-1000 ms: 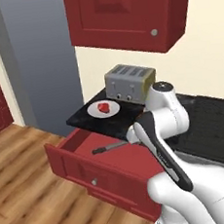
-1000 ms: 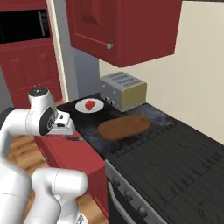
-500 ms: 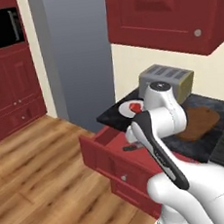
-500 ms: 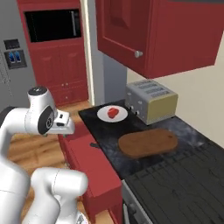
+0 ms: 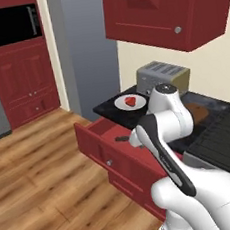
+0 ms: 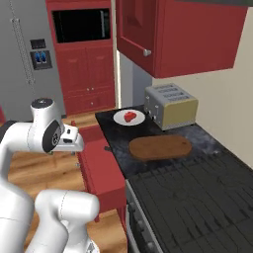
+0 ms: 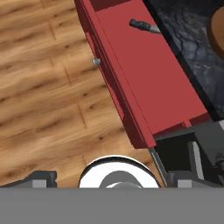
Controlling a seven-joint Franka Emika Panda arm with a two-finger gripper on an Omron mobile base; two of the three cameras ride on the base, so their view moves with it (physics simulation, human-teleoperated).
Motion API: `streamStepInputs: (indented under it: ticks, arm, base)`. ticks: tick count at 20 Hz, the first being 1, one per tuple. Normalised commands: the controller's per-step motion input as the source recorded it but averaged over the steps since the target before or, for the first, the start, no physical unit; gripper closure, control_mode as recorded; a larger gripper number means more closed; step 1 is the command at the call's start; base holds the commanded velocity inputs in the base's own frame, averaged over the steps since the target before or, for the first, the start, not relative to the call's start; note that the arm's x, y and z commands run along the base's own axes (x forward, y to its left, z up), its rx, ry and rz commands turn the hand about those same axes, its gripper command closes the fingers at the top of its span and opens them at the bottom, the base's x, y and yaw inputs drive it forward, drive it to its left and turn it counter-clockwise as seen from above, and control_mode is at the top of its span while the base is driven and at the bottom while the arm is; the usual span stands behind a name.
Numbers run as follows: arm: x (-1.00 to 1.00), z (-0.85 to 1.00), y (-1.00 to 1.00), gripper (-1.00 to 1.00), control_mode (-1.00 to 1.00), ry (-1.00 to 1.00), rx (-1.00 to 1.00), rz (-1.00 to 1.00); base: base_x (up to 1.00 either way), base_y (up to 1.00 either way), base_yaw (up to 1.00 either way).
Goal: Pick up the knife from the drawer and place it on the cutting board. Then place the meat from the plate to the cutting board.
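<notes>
Against the open drawer's [image 7: 144, 83] worktop-side edge lies the knife [image 7: 145, 26], meat [image 6: 129, 116] sits on the plate [image 6: 119, 120], and the gripper's spread cannot be told

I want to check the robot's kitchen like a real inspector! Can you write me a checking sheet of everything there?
Surface: black counter beside a dark stovetop.
Drawer: pulled open.
Knife: lying inside the drawer near the counter edge, not yet picked up.
Cutting board: on the counter, nothing on it.
Meat: on the white plate, behind the board.
Clutter: toaster at the wall.
Gripper: short of the open drawer; cannot tell how the jaws stand.
Cables: nothing seen.
Surroundings: red wall cabinets, wood floor, microwave in a red cabinet.
</notes>
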Motion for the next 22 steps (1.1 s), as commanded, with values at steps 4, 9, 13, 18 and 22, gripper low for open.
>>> streamStepInputs:
  ticks: [4,9,13,18,22]
  arm:
    - [0.00,0.00,0.00,-1.00,1.00,0.00,0.00,0.00]
    - [0.00,0.00,0.00,-1.00,1.00,0.00,0.00,0.00]
    - [0.00,0.00,0.00,-1.00,1.00,0.00,0.00,0.00]
    - [0.00,0.00,0.00,-1.00,1.00,0.00,0.00,0.00]
    - [0.00,0.00,0.00,-1.00,1.00,0.00,0.00,0.00]
  base:
    - [0.90,-0.07,0.31]
    - [0.66,-0.22,0.25]
    - [0.26,-0.40,0.04]
    - [0.18,-0.36,-0.05]
    - [0.41,-0.39,-0.10]
